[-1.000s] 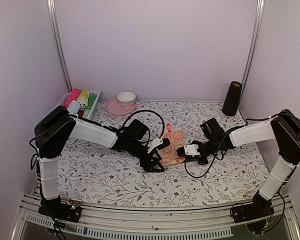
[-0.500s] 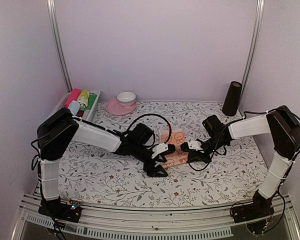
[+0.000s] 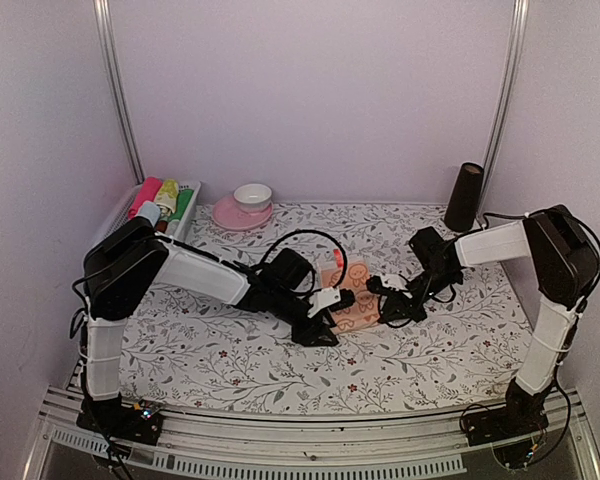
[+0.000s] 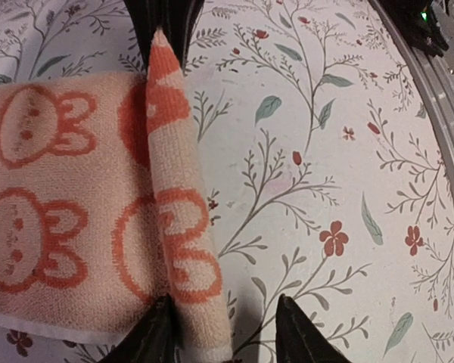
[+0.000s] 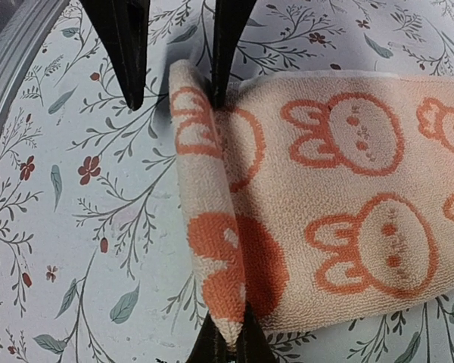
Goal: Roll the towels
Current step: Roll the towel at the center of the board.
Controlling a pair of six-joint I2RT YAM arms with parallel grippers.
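Top external view, nearest first: curled into a thin first roll along the peach towel's [image 3: 352,300] near edge. Straddled at one end by the spread left gripper [image 4: 225,330], probably as a guide. Pinched tight at the other by the right gripper [image 5: 227,342], probably for turning. Beyond, flat and unrolled, mid floral sheet [image 3: 230,360].

The peach-orange towel [image 4: 76,197] is soft looped terry cloth, matt and nubbly. The counter [image 4: 310,151] sheet looks smooth with a faint sheen; the left fingers [image 5: 125,45] are matt black plastic.
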